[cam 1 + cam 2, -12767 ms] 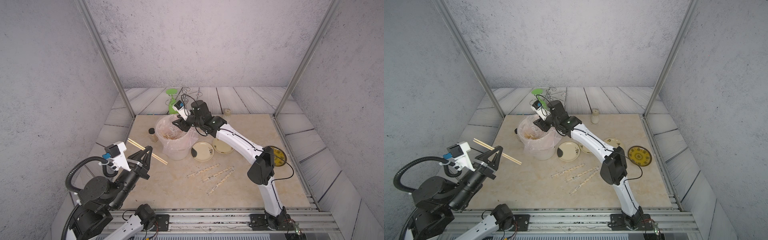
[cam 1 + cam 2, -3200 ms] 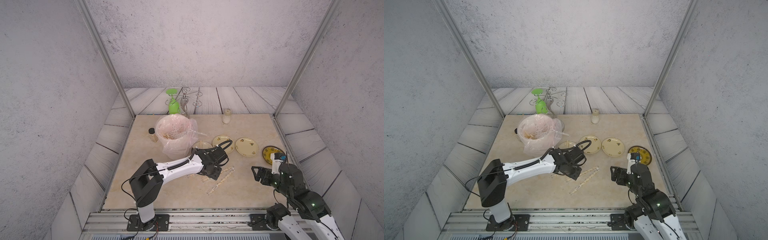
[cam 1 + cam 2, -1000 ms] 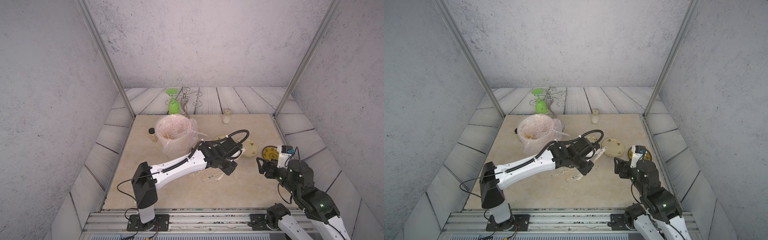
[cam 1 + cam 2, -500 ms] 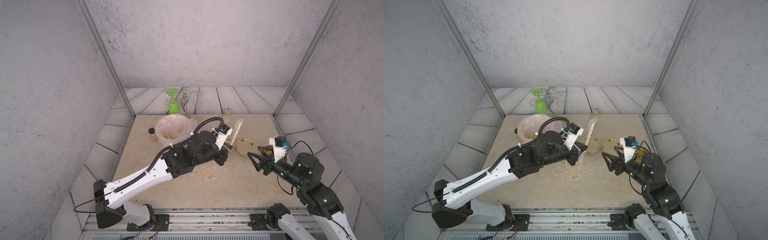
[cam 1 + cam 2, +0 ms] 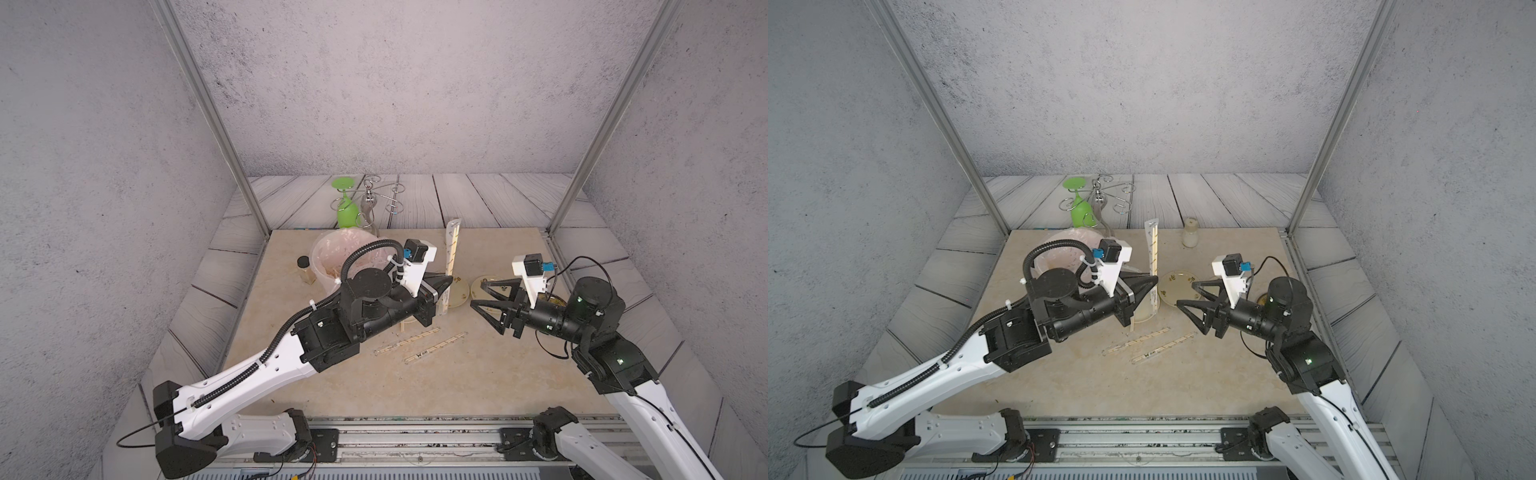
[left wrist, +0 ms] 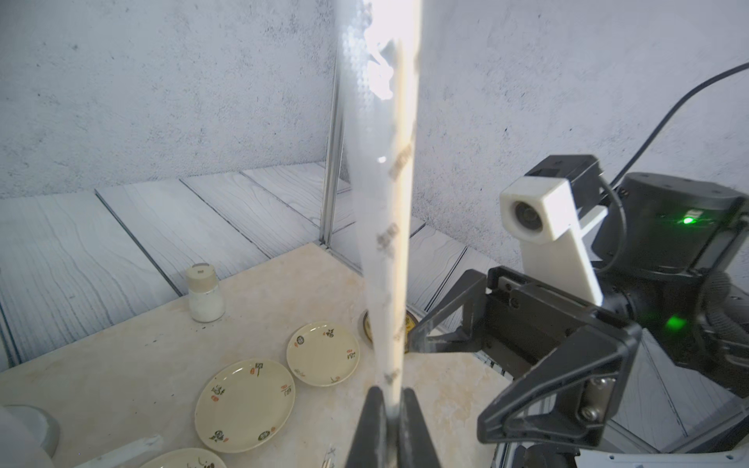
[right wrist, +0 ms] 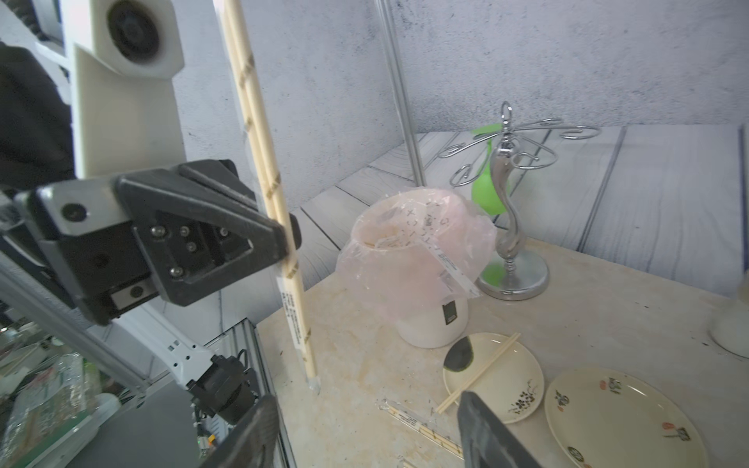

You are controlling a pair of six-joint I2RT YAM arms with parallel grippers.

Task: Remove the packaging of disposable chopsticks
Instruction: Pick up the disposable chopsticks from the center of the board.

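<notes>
Top views: worktop open at front, two wrapped pairs lying mid-worktop. Left fingers pinch upright sleeved chopsticks near lower end; right fingers spread wide, just beside, not touching.

Shows a beige marbled tabletop bearing a white bin lined with a pinkish bag. Lines up three cream plates in a row leading away from the bin, with a dark yellow plate beyond the farthest. Puts a small dark-lidded jar just beside the bin on the side away from the plates, and a chrome hook rack close behind it. Sets a white shaker well apart from the bin along the back edge. Lays two wrapped chopstick sleeves side by side in front of the bin.
</notes>
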